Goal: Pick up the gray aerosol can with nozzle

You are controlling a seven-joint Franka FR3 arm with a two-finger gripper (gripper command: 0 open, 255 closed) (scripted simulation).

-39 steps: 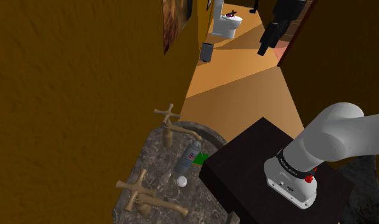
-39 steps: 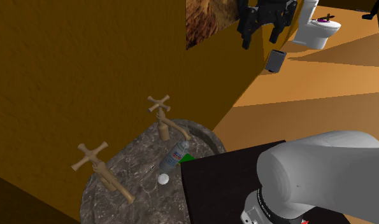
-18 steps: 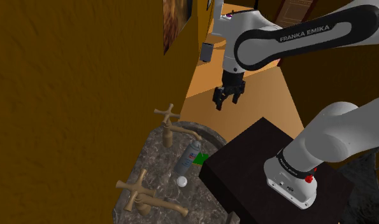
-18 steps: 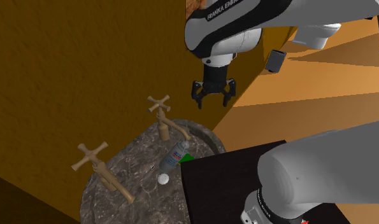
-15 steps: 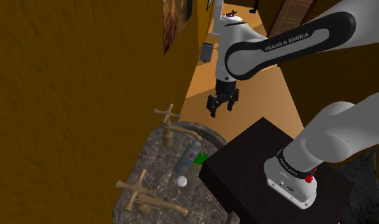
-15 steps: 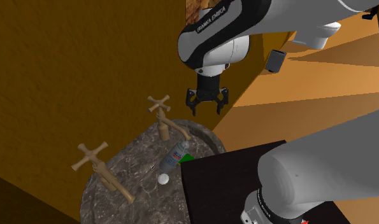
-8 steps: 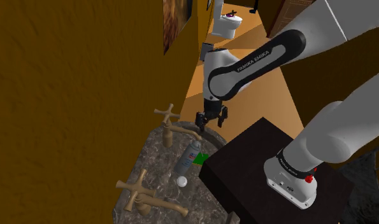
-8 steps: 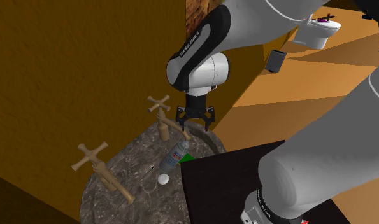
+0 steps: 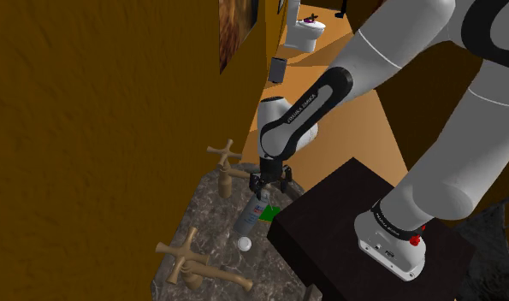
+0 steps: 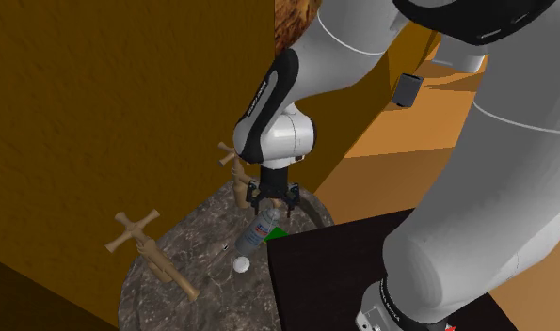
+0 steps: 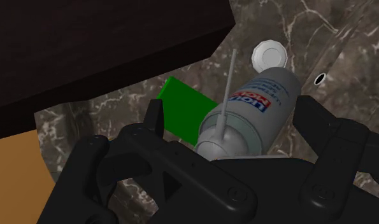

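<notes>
Dark marbled basin (image 9: 208, 224) against an ochre wall (image 9: 98, 128), the gripper (image 9: 268, 190) low over the gray aerosol can (image 9: 251, 217).
Lying on its side in the basin, near the rim by the black stand (image 9: 329, 231), it carries a red-and-blue label (image 11: 258, 102) and a thin white nozzle tube (image 11: 229, 79). White arm (image 9: 287, 128) slopes down, hand vertical; fingers (image 11: 153, 121) spread wide astride the nozzle end, gripping nothing.
</notes>
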